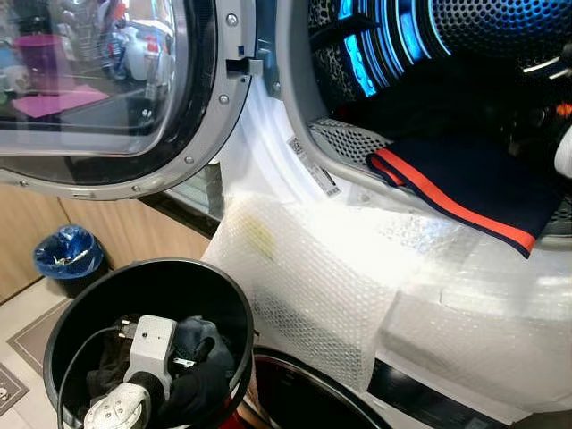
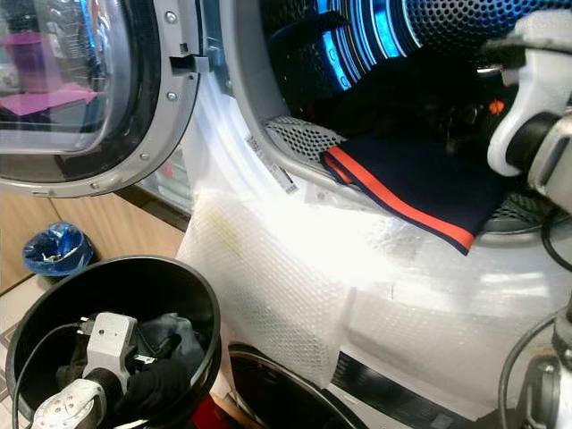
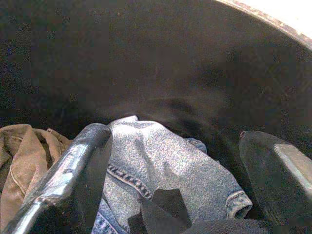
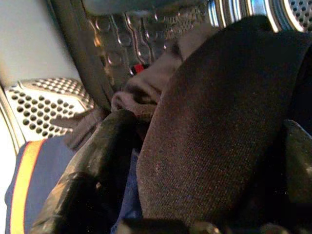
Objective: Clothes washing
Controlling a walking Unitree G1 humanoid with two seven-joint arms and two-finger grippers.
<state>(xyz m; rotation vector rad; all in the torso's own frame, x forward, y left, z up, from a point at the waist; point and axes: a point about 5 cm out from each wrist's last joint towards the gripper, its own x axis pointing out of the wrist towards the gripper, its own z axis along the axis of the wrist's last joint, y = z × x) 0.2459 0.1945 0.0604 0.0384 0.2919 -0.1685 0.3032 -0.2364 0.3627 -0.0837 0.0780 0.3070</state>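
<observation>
The washing machine's drum stands open, lit blue inside. A navy garment with an orange-red stripe hangs over the drum's lip. My right arm reaches into the drum. In its wrist view the right gripper has its fingers spread wide, with a dark brown cloth lying between them. At the lower left my left arm reaches down into a black laundry basket. The left gripper is open just above a blue denim garment, and a tan garment lies beside it.
The round glass door is swung open to the left, above the basket. Bubble wrap covers the machine's front. A small bin with a blue liner stands on the floor at the left. Another dark round rim sits below the bubble wrap.
</observation>
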